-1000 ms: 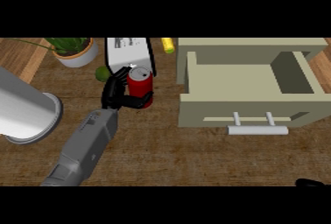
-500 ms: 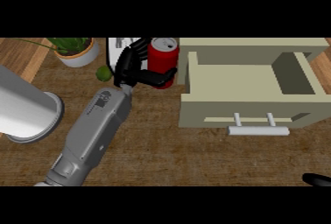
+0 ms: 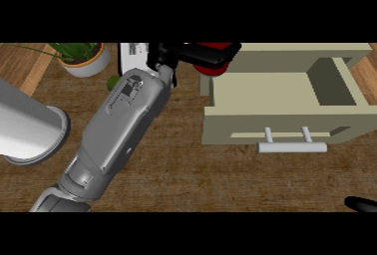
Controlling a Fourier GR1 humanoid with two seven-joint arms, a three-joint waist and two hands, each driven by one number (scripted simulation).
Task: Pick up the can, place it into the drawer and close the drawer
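Your left hand (image 3: 180, 54), black at the end of the long grey forearm, is curled around the red cylindrical can (image 3: 217, 60); fingers wrap across its top and side, hiding most of it. The can sits raised at the top of your view, overlapping the upper-left corner of the open beige drawer (image 3: 283, 112), partly over the drawer's edge and partly outside it. You cannot tell how high it hangs above the drawer.

Count: one can, one drawer, pulled out, with one pale bar handle (image 3: 290, 147) on its front.

Your right hand (image 3: 362, 204) shows only as a black tip at the lower right edge; you cannot tell whether its fingers are apart or together.

Also on the dark wooden counter (image 3: 221, 179): one large grey metal cylinder (image 3: 22, 124) at the left, one potted green plant (image 3: 85, 59) at upper left, one white flat item (image 3: 136, 55) behind the forearm.
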